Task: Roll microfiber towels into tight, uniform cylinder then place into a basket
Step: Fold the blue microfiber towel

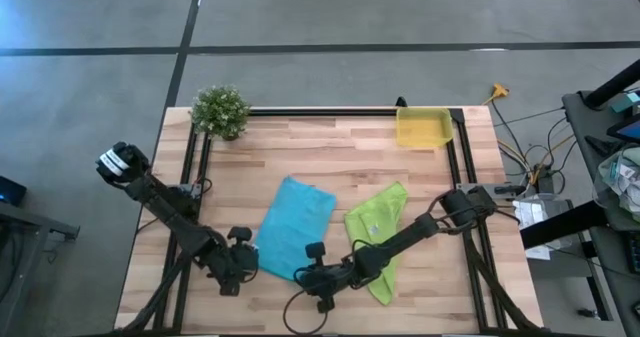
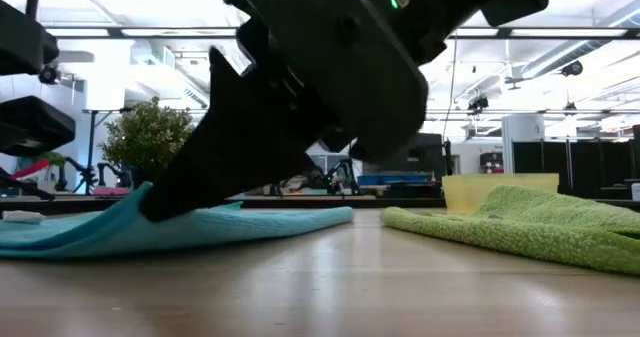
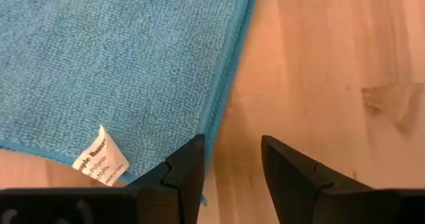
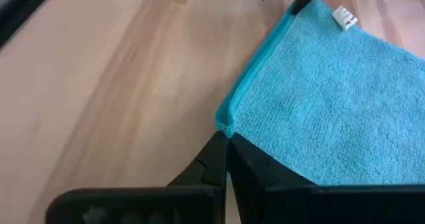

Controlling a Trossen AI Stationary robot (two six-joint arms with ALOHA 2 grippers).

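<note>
- The turquoise-blue towel (image 1: pixel 296 227) lies spread flat on the wooden table (image 1: pixel 330 147), near the front edge and left of centre; the low view shows one near edge lifted slightly off the wood.
- The right gripper (image 4: pixel 226 159) is down at the towel's front corner, its fingers pressed together on the towel's hem, which bunches up where they pinch it.
- The left gripper (image 3: pixel 232 164) sits at the towel's other front corner, fingers spread apart over bare wood just beside the hem, holding nothing; a small white tag (image 3: pixel 101 157) shows at that corner.
- The lime-green towel (image 1: pixel 381 237) lies loosely rumpled just right of the blue one.
- The yellow basket (image 1: pixel 423 128) stands at the table's back right, well apart from both towels.
- A small potted plant (image 1: pixel 220 111) stands at the back left corner.
</note>
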